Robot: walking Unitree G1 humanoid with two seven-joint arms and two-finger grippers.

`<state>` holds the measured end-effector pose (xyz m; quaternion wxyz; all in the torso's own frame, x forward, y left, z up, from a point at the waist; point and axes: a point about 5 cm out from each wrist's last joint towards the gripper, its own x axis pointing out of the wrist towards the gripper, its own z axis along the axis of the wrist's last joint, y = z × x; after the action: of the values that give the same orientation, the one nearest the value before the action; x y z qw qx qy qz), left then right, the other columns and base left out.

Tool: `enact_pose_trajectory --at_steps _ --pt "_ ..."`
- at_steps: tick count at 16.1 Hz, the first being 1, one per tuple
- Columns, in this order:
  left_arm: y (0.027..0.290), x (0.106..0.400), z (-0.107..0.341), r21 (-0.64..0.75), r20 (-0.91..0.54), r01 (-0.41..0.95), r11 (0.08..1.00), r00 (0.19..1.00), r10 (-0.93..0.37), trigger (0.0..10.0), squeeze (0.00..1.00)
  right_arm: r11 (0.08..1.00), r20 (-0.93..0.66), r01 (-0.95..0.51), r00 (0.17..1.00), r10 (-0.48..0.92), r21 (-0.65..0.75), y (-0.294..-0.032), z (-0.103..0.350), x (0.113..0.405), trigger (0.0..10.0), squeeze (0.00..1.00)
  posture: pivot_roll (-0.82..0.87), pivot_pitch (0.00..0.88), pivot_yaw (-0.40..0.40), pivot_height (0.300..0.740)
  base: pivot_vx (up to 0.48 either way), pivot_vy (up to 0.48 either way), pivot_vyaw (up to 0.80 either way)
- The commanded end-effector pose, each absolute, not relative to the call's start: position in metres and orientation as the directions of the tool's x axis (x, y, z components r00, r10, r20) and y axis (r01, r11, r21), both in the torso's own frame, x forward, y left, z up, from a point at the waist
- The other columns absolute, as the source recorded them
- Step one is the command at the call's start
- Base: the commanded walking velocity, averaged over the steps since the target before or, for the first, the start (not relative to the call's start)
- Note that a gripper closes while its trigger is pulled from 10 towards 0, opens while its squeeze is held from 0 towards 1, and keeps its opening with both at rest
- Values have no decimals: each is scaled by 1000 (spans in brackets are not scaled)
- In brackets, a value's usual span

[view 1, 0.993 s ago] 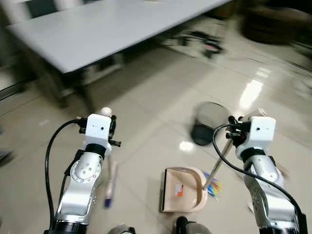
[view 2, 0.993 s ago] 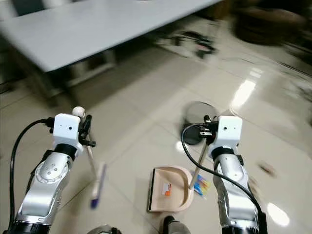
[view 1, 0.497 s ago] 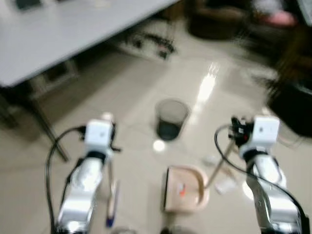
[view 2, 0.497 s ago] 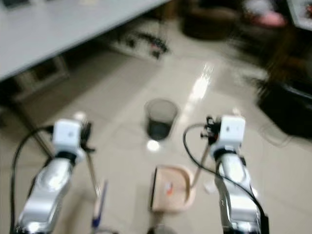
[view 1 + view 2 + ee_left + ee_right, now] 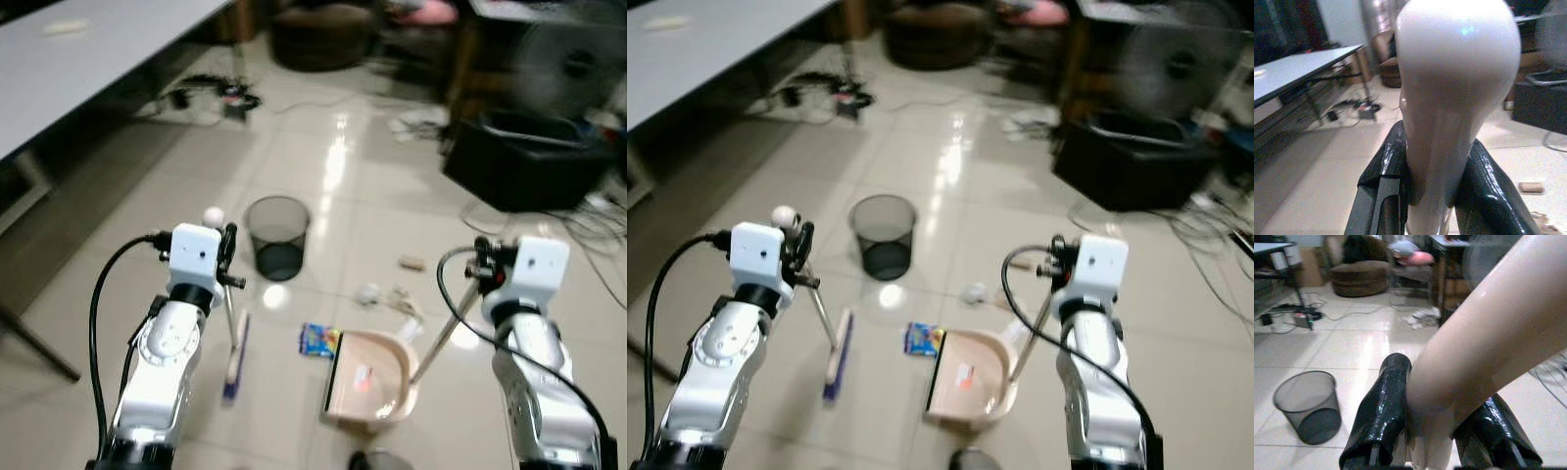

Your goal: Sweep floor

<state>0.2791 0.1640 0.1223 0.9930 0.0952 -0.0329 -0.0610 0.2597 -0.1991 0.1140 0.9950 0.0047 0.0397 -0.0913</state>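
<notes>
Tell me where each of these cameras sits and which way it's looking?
Eye views: on the head, looking down at the floor, bin, dustpan and broom; both silver arms show.
Left wrist view: on the left arm, looking along its fingers clamped on the broom handle.
Right wrist view: on the right arm, fingers clamped on the dustpan handle.
Shared: the bin shows in the eye views and the right wrist view.

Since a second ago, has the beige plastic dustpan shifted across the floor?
Yes. The beige plastic dustpan now sits beside the colourful wrapper, on the opposite side from before; the whole view has also swung, so direction is uncertain.
</notes>
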Motion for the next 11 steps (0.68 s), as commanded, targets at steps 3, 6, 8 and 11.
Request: enact_pose_trajectory --at_steps 3,6,8,11 --pt "155 288 133 205 93 146 968 981 -168 10000 0 984 -45 176 983 -177 -23 -199 122 261 10000 0 -44 12 45 740 296 0 0" --pt "155 291 135 203 101 156 967 979 -179 10000 0 981 -36 189 981 -191 -38 -199 122 260 10000 0 -46 20 45 740 301 0 0" --pt "157 292 134 202 100 144 969 981 -167 10000 0 984 -31 171 985 -172 -44 -197 123 261 10000 0 -46 23 42 740 300 0 0" --pt "158 291 132 199 93 138 970 983 -159 10000 0 985 -24 166 986 -168 -55 -196 125 263 10000 0 -41 26 40 740 303 0 0"
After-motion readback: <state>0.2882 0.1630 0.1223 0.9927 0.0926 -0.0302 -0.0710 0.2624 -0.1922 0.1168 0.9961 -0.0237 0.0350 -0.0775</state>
